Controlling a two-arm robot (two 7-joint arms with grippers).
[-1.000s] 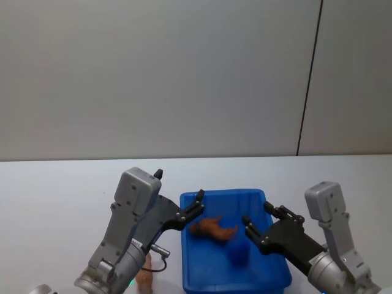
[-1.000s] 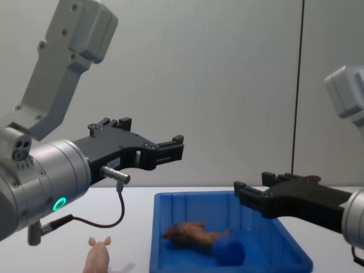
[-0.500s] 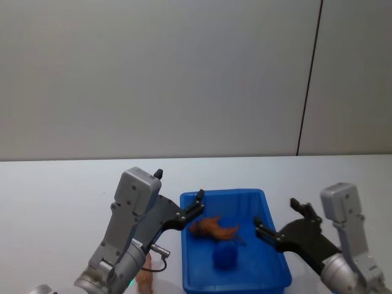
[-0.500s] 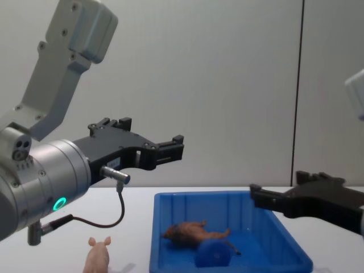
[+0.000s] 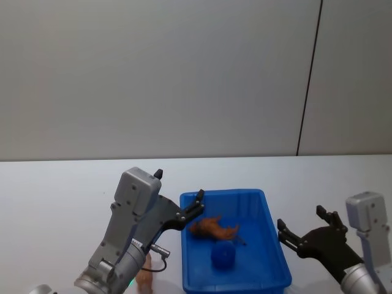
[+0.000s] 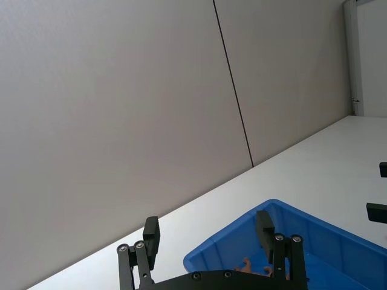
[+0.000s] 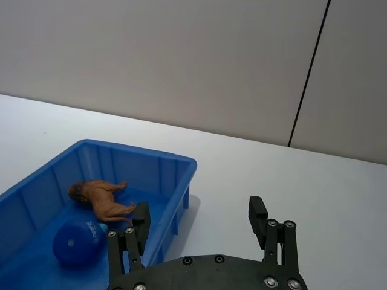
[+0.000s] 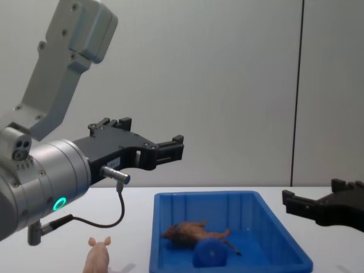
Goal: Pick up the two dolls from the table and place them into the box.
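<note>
Lying in box (image 5: 226, 192): brown animal (image 5: 213, 228), blue toy (image 5: 223, 256) | pig (image 8: 98, 259) on table (image 5: 61, 196) | left gripper (image 8: 176, 149) wide, above box edge | right gripper (image 5: 301, 218) wide, beside box

No lettering, numbers or brand marks legible anywhere. Faint pale marking on the blue toy (image 7: 75, 241) lying in the box (image 7: 179, 163): too small to read.

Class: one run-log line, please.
left gripper open over box; right gripper open beside box; in box: brown animal, blue toy; pig on table

Long-tailed animal (image 5: 213, 228) and round-topped toy (image 5: 223, 256) in box (image 5: 223, 193), pig (image 8: 98, 259) on table (image 5: 61, 184) left of box
</note>
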